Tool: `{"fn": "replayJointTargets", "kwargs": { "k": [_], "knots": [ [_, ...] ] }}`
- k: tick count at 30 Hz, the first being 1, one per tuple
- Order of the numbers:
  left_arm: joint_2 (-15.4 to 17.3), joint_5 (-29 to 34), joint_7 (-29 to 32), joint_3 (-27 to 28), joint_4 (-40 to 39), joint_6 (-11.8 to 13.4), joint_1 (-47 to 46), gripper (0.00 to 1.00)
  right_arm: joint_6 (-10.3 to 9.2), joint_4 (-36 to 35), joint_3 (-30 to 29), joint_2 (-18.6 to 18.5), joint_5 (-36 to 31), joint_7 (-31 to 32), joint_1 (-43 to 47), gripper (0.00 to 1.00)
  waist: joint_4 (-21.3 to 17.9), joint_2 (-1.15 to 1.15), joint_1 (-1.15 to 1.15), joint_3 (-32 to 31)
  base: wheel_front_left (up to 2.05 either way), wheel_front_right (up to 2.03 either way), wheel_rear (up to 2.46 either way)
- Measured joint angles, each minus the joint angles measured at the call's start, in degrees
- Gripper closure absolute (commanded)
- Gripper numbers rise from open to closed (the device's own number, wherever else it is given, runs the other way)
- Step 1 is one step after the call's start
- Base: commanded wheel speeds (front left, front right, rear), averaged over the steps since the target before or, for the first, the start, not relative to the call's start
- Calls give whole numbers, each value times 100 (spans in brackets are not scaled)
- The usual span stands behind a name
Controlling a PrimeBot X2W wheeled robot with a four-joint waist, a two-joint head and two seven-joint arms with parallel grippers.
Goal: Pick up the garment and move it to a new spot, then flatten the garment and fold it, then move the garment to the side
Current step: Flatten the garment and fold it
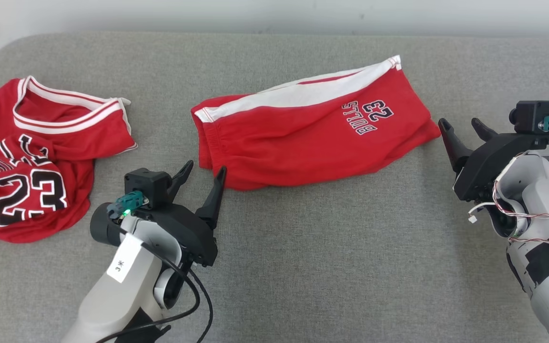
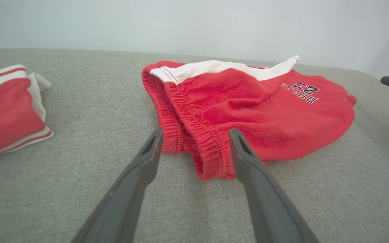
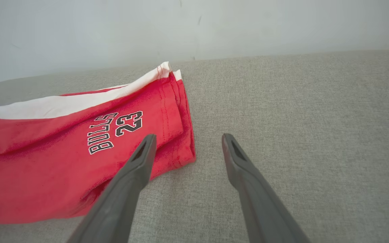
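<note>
The garment [image 1: 303, 138] is a pair of red shorts with a white side stripe and "BULLS 23" print, lying folded at the middle of the grey surface. My left gripper [image 1: 206, 167] stands open just off its waistband end. In the left wrist view the gripper [image 2: 196, 132] has its fingers on either side of the elastic waistband corner of the shorts [image 2: 255, 111], a little short of it. My right gripper [image 1: 459, 122] is open beside the hem end. In the right wrist view the shorts [image 3: 46, 152] lie to the left of that gripper [image 3: 188, 136], and nothing is held.
A crumpled red jersey [image 1: 31, 157] with a black "23" lies at the far left, its edge [image 2: 5, 111] also in the left wrist view. The grey fabric surface [image 1: 331, 247] stretches bare in front of the shorts. A pale wall runs behind.
</note>
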Motion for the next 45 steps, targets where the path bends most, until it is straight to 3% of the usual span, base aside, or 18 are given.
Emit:
{"fn": "replayJointTargets", "kwargs": {
  "k": [22,23,24,25,27,28,29,30,31,32,33,34,37,41,43,45],
  "knots": [
    [-76,218,55,-388,105,-255,-165,0,-187,307,-75,134,88,33,-307,0,129,0,1,497,0,0,0],
    [-75,218,55,-396,108,-285,-165,0,-187,320,-79,134,89,33,-308,6,134,0,2,499,0,0,0],
    [-70,218,54,-401,110,-302,-165,0,-187,334,-85,135,90,33,-310,52,138,0,1,501,0,0,0],
    [-70,218,54,-403,114,-303,-165,0,-187,346,-88,136,100,33,-311,59,143,0,2,501,0,0,0],
    [-64,216,53,-404,126,-305,-165,1,-186,377,-90,142,134,34,-320,88,152,0,2,503,0,0,0],
    [-63,216,53,-405,132,-309,-165,23,-186,400,-90,147,135,35,-325,100,157,0,1,503,0,0,0],
    [-62,216,52,-410,137,-338,-166,34,-186,428,-90,154,136,35,-331,100,161,1,1,503,0,0,0],
    [-62,216,52,-420,142,-349,-166,55,-186,448,-89,160,136,35,-331,100,166,0,1,503,0,0,0],
    [-63,215,52,-434,152,-350,-167,62,-186,468,-88,166,136,36,-331,100,170,0,1,502,0,0,0],
    [-63,213,52,-448,167,-354,-168,62,-186,480,-88,169,137,54,-331,100,174,0,1,502,0,0,0],
    [-64,208,52,-465,181,-355,-168,71,-185,491,-88,170,137,79,-331,100,177,0,1,502,0,0,0],
    [-64,207,52,-478,191,-355,-169,71,-185,503,-88,172,137,79,-331,100,180,1,2,503,0,0,0],
    [-64,203,44,-490,209,-396,-180,86,-185,548,-89,174,142,86,-332,100,187,0,1,507,0,0,0],
    [-64,188,37,-505,245,-398,-231,91,-159,611,-85,174,148,87,-337,100,191,0,1,511,0,0,0],
    [-64,180,26,-511,252,-398,-274,100,-158,641,-83,175,148,87,-357,100,190,1,1,511,0,0,0],
    [-63,177,21,-523,265,-399,-277,100,-149,657,-81,178,151,87,-403,100,188,1,2,509,0,0,0]
  ]
}}
